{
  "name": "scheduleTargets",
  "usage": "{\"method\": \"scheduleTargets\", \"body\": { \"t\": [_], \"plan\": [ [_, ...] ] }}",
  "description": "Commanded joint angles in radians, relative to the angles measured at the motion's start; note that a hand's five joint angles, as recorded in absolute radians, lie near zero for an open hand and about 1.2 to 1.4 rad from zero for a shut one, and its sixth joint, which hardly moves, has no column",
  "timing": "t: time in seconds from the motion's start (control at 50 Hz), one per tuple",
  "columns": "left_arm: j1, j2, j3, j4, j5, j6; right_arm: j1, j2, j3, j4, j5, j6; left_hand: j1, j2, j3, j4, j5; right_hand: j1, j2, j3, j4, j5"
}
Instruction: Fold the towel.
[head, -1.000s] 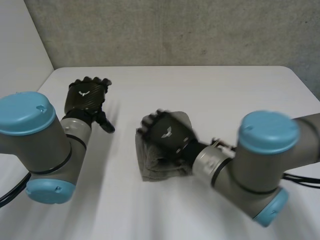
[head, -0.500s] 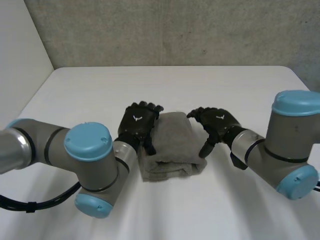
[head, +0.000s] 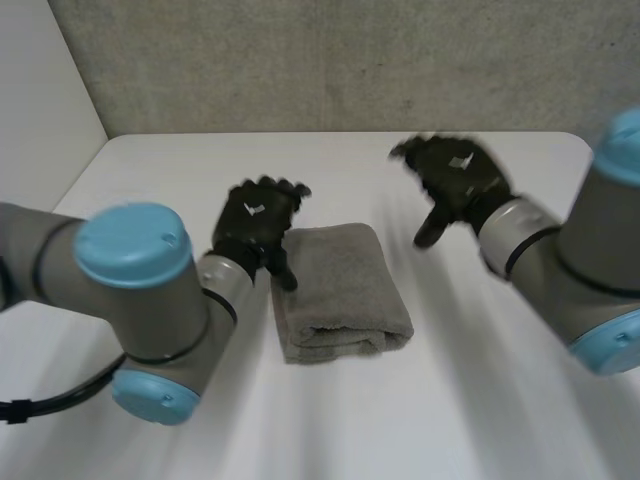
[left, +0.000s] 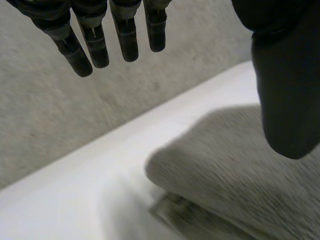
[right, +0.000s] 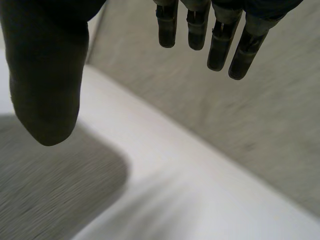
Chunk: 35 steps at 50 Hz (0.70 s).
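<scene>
A grey towel (head: 340, 292) lies folded into a thick rectangle on the white table (head: 180, 165), its rounded fold toward the front. My left hand (head: 256, 224) hovers at the towel's left far corner, open, holding nothing. In the left wrist view the towel (left: 240, 175) lies below the thumb (left: 285, 85), apart from the fingers (left: 100, 40). My right hand (head: 455, 180) is raised off to the right of the towel and further back, open and empty. The right wrist view has the towel (right: 50, 195) under the thumb (right: 45, 75), with straight fingers (right: 215, 35) over the table.
A grey concrete wall (head: 350, 60) runs behind the table's far edge. The left table edge (head: 75, 185) slants toward the front. Bare table surface lies all round the towel.
My right hand came off the towel and rose to the right and back. My left hand came in from the far left to the towel's left edge.
</scene>
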Motion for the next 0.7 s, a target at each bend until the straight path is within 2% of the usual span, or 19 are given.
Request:
{"method": "scheduleTargets", "body": {
  "t": [0.02,0.14,0.24,0.6,0.7],
  "plan": [
    [0.067,0.216,-0.013,-0.086,-0.050,-0.010,-0.028,-0.170,-0.009,0.016,0.180,0.000,-0.104,-0.099,-0.087,-0.099,-0.239,-0.051,-0.080,-0.073,-0.090,-0.020],
    [0.114,0.380,-0.048,-0.138,-0.054,-0.027,-0.029,-0.244,0.014,0.082,0.218,0.007,-0.109,-0.105,-0.092,-0.105,-0.245,-0.051,-0.080,-0.073,-0.090,-0.020],
    [0.150,0.444,-0.077,-0.150,-0.051,-0.028,-0.044,-0.264,0.030,0.112,0.221,0.009,-0.109,-0.105,-0.092,-0.105,-0.245,-0.051,-0.080,-0.073,-0.090,-0.020],
    [0.156,0.451,-0.114,-0.160,-0.051,-0.036,-0.067,-0.258,0.048,0.113,0.232,0.018,-0.109,-0.105,-0.092,-0.105,-0.245,-0.051,-0.080,-0.073,-0.090,-0.020],
    [0.157,0.448,-0.143,-0.143,-0.044,-0.056,-0.067,-0.247,0.065,0.086,0.218,0.061,-0.112,-0.108,-0.095,-0.108,-0.248,-0.051,-0.080,-0.073,-0.090,-0.020]
  ]
}}
